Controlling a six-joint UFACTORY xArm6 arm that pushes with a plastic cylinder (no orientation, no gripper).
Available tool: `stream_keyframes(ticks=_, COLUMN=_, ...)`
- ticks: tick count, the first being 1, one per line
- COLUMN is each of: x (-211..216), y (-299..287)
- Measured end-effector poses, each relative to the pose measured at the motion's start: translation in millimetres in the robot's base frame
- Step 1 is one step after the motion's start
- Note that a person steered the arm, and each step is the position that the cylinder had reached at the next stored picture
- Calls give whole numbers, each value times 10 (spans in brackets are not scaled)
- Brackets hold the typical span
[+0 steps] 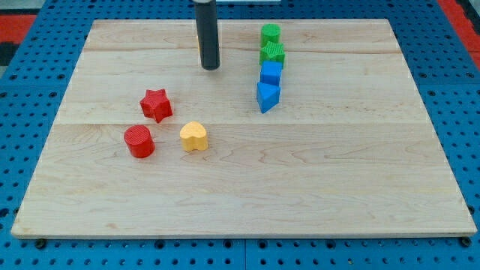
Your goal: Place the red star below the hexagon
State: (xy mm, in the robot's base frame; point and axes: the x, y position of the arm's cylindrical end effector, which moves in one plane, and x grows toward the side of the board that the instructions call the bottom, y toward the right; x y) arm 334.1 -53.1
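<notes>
The red star (pixel 156 105) lies on the wooden board (pixel 300 187), left of centre. My tip (pixel 210 67) stands up and to the right of the star, well apart from it. A thin sliver of a yellow block (pixel 199 43) shows at the rod's left edge; the rod hides most of it, so I cannot tell its shape. A green block (pixel 270 34) at the top of the right-hand column has a rounded or many-sided outline. No block touches my tip.
A red cylinder (pixel 139 141) sits just below-left of the star, and a yellow heart (pixel 193 136) below-right of it. Under the top green block stand a ridged green block (pixel 273 53), a blue cube (pixel 271 73) and a blue triangle (pixel 267 97), in a tight column.
</notes>
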Motion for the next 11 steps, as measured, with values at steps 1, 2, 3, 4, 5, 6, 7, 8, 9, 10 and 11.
stream_keyframes(ticks=1, x=473, y=0)
stream_keyframes(ticks=2, x=960, y=-15)
stream_keyframes(ticks=3, x=1235, y=-320)
stream_keyframes(ticks=4, x=1240, y=-834)
stream_keyframes(ticks=5, x=1172, y=-974)
stream_keyframes(ticks=6, x=898, y=-785)
stream_keyframes(ticks=7, x=666, y=-564)
stream_keyframes(ticks=8, x=549, y=-476)
stream_keyframes(ticks=9, x=546, y=-811)
stream_keyframes(ticks=10, x=490, y=-988)
stream_keyframes(ticks=11, x=434, y=-775)
